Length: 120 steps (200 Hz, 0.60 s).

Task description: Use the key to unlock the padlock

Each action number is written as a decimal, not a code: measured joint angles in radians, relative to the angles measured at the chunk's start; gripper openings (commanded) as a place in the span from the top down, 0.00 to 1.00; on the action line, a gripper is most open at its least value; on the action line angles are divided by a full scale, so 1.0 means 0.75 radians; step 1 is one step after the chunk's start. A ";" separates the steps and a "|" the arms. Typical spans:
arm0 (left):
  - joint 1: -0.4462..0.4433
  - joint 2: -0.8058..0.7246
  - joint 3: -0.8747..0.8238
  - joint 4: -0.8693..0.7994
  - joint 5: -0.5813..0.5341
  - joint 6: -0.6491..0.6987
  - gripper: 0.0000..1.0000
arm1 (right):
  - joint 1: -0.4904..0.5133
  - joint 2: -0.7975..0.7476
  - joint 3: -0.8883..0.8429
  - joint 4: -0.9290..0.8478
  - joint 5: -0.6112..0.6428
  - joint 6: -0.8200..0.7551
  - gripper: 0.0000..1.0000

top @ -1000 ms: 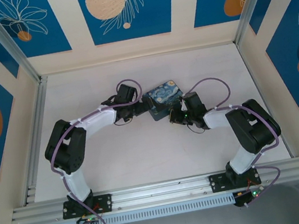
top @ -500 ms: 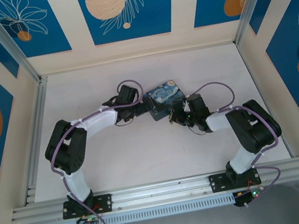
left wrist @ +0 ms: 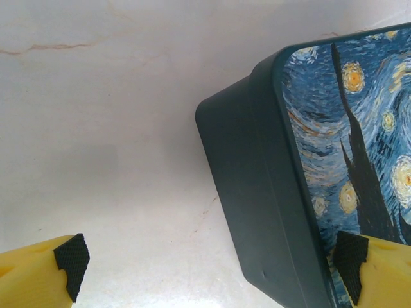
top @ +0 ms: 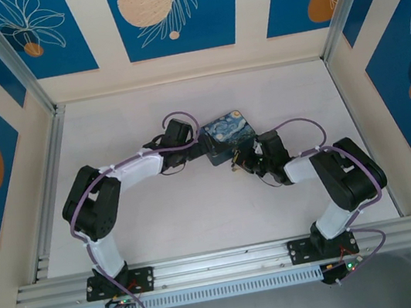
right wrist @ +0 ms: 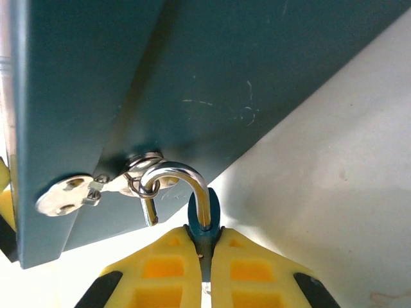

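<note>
Clenched with the right gripper (right wrist: 204, 242) on the padlock (right wrist: 204, 217) — hooked by its shackle (right wrist: 183, 174) through the latch (right wrist: 146, 162) of the tin (right wrist: 225, 77). Released wide at the left gripper (left wrist: 210, 262), astride a tin corner.

I see my right gripper (right wrist: 204, 249) fingers (right wrist: 160, 263) as glossy yellow plastic; pinched between them, the padlock (right wrist: 204, 221) body is smooth and bluish, its shackle polished bright metal. Just ahead, the tin (right wrist: 192, 77) wall is matt dark teal, faintly scratched. Left gripper (left wrist: 212, 264) pads (left wrist: 72, 262) are black, rough-textured; lid beside one pad is semi-gloss print; table (left wrist: 96, 128) smooth, pale, faintly veined
</note>
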 measured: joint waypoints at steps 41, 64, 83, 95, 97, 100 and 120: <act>-0.004 0.000 -0.009 0.026 -0.006 -0.001 0.03 | -0.005 0.021 0.023 -0.003 0.004 0.053 1.00; -0.006 0.002 -0.009 0.033 -0.009 -0.002 0.04 | -0.028 0.023 0.040 -0.018 0.001 0.063 1.00; -0.007 0.008 -0.009 0.044 -0.009 -0.005 0.04 | -0.061 0.023 0.058 -0.030 -0.009 0.063 1.00; -0.008 0.012 -0.008 0.052 -0.009 -0.006 0.05 | -0.081 0.023 0.073 -0.044 -0.024 0.062 1.00; -0.008 0.013 -0.008 0.054 -0.009 -0.006 0.05 | -0.085 0.023 0.075 -0.046 -0.027 0.061 1.00; -0.008 0.014 -0.008 0.056 -0.009 -0.006 0.05 | -0.091 0.023 0.079 -0.050 -0.031 0.060 1.00; -0.009 0.023 -0.004 0.071 -0.009 -0.010 0.06 | -0.132 0.023 0.108 -0.078 -0.067 0.044 1.00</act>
